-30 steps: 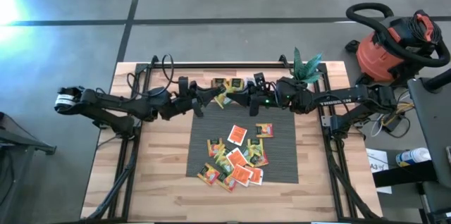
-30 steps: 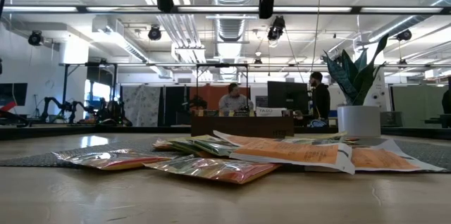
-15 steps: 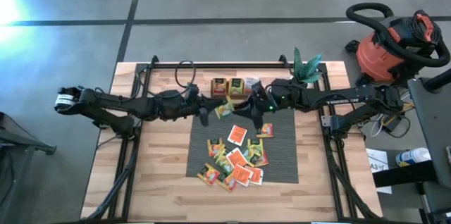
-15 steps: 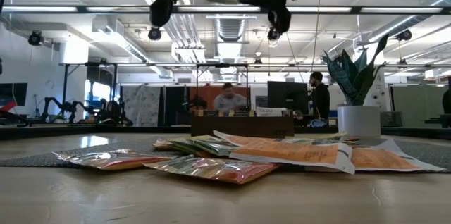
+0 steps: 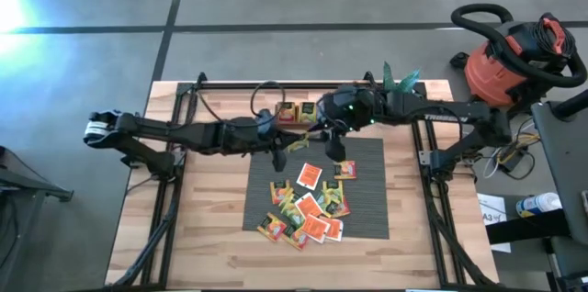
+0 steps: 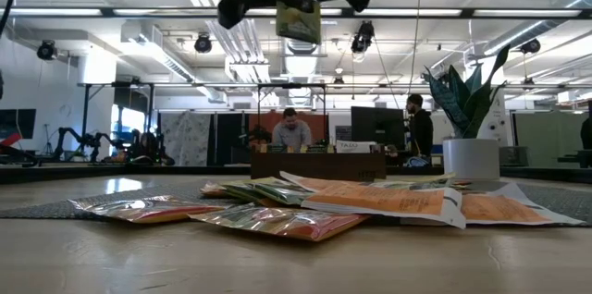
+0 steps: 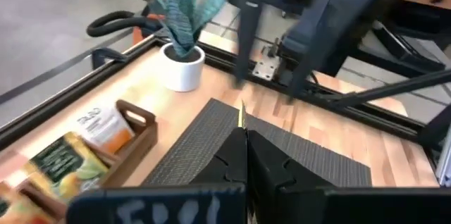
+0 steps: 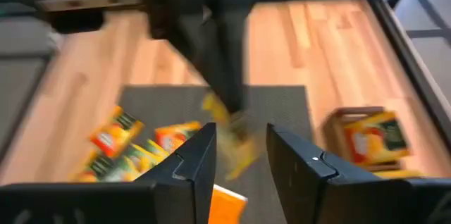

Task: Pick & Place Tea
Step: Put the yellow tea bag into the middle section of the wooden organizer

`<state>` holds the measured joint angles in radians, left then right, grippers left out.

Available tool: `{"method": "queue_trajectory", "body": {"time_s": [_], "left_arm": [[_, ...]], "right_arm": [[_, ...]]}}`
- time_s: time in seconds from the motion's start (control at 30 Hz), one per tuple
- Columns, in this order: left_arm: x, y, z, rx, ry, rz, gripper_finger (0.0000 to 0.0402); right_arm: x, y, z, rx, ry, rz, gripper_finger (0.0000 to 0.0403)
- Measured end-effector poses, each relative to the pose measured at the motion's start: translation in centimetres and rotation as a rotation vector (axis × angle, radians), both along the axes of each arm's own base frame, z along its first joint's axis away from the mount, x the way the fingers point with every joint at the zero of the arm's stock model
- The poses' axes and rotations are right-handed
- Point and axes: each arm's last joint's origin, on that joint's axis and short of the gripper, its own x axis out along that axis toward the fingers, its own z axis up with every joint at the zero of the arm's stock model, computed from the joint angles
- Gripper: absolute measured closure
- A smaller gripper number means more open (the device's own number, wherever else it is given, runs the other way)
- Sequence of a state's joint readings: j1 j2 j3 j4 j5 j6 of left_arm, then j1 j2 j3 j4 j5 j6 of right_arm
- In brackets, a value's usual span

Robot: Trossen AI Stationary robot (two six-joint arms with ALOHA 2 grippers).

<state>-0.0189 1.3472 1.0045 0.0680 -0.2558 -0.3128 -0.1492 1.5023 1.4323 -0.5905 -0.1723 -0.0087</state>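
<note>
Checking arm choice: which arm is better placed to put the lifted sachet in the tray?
Left. The left gripper is shut on the sachet, close beside the wooden tray; the right gripper hovers open and empty over the mat.

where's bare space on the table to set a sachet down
Bare wood runs along the table left of the grey mat, along its right edge, and in front. The mat's right part is bare too. The sachet pile crowds the mat's middle; the tray and both arms crowd the back, where the left gripper holds a yellow-green sachet.
</note>
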Motion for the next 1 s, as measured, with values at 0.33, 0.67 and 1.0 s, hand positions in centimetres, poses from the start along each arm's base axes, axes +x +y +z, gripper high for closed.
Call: {"method": "queue_trajectory", "body": {"time_s": [0.33,0.67,1.0], "left_arm": [[1.1,-0.1,-0.7,0.021,0.036,-0.017,0.0401],[1.1,0.0,-0.8,0.031,0.055,-0.019,0.0401],[1.2,0.3,-1.0,0.033,0.066,-0.023,0.0401]], "right_arm": [[1.9,-0.1,0.1,-0.135,0.224,0.111,0.0282],[2.9,-0.2,-0.2,-0.171,0.233,0.154,0.0282],[2.8,-0.1,-0.1,-0.180,0.237,0.165,0.0288]]}}
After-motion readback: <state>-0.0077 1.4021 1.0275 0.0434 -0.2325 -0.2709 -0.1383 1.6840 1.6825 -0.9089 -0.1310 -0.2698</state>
